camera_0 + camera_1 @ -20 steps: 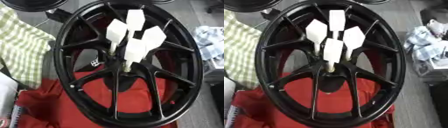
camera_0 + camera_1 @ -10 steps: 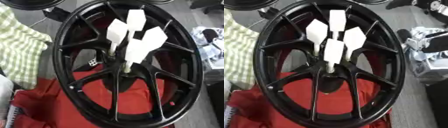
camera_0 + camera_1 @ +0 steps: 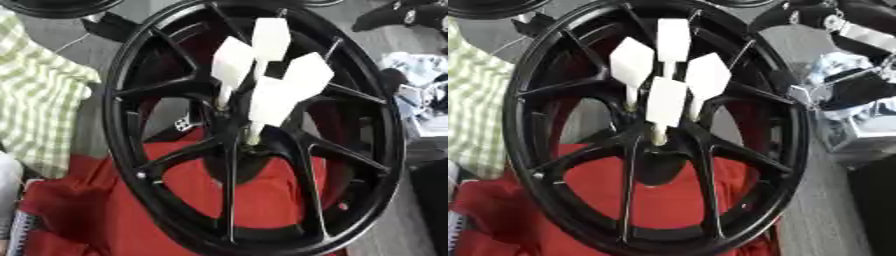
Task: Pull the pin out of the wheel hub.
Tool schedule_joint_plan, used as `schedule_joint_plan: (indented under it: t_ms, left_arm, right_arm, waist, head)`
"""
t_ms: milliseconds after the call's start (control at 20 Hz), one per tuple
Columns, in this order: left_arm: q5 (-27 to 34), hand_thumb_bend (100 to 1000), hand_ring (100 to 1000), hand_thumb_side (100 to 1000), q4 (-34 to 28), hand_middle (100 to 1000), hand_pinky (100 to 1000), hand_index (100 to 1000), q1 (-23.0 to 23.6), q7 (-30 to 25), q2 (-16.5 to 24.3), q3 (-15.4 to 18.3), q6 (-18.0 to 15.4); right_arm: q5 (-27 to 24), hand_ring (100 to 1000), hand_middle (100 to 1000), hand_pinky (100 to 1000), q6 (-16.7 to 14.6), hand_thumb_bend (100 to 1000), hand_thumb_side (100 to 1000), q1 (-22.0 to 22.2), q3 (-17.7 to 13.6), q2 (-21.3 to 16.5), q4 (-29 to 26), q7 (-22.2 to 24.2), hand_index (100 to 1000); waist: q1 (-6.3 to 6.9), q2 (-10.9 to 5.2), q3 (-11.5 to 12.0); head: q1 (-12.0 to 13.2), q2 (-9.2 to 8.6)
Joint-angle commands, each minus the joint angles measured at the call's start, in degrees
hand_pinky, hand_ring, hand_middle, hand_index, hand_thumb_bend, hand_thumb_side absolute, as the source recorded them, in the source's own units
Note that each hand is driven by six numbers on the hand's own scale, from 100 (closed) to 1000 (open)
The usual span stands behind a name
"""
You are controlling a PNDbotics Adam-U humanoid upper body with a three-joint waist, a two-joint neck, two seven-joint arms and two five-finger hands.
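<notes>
**Evidently nothing pulled yet: all four pins sit in the hub**

Evidently the task is at its start. The black hub [image 3: 516, 125] lies across a red cloth [image 3: 667, 200], with a checked cloth [image 3: 44, 100] at its left. At the centre, where the spokes meet, four white pins stand upright in a tight cluster. Each has a thin stem going down into the hub and a broad blocky head on top. The front pin [image 3: 665, 100] is nearest the camera. A left pin [image 3: 632, 62], a rear pin [image 3: 673, 40] and a right pin [image 3: 708, 75] stand around and behind it. None is tilted, lifted clear or lying loose on the cloth, so by the look of it none has been drawn.

The right hand [image 3: 842, 92] shows only as black and silver parts at the right edge of the right eye view. It is outside the rim, above a pale crumpled cloth [image 3: 833, 60], and well apart from the pins. Whether its fingers are spread or curled cannot be told, and it touches no pin. The left hand shows in neither view.

What is left is, in effect, the whole job. A hand has to come in over the rim to the centre, close on one pin's blocky head or stem, and draw it straight up along its stem. The heads stand close together, so the front pin looks easiest to reach without knocking the others.
</notes>
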Motion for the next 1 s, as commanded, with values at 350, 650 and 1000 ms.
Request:
schedule_joint_plan:
  t_ms: [350, 650, 1000]
  left_arm:
    - [0.3, 100, 687, 752, -0.9, 603, 562, 740, -1.1, -0.6, 0.9, -0.2, 0.1]
    - [0.3, 100, 687, 755, -0.9, 602, 562, 740, -1.3, -0.8, 0.9, -0.3, 0.3]
    - [0.4, 100, 687, 755, -0.9, 602, 562, 740, -1.5, -0.9, 0.9, -0.4, 0.4]
  right_arm:
    - [1.7, 935, 849, 935, 0.3, 100, 210, -2.8, 1.3, -2.2, -0.2, 3.6, 940]
    - [2.1, 938, 853, 939, 0.6, 100, 210, -4.1, 1.8, -2.0, -0.2, 5.5, 946]
    - [2.1, 943, 869, 942, 0.7, 100, 210, -4.7, 2.3, -1.7, -0.2, 6.0, 937]
  waist:
    - [-0.43, -0.57, 1.0]
    - [-0.88, -0.54, 1.6]
    - [-1.29, -0.59, 1.7]
  head:
    - [-0.9, -0.96]
    - [-1.5, -1.13]
    - [-1.9, -1.27]
